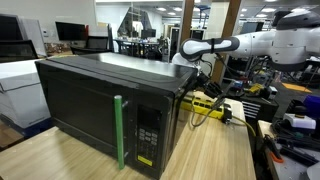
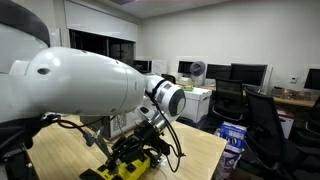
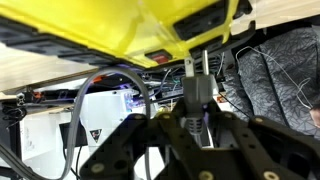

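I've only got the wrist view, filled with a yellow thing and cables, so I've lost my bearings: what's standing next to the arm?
Observer: A black microwave stands on the wooden table; the arm comes down behind it.
Operator: Is its door open?
Observer: No, it's shut, with the green handle upright on the front.
Operator: And the yellow thing?
Observer: It looks like a yellow power strip, lying on the table beside the microwave, with cables looped by it.
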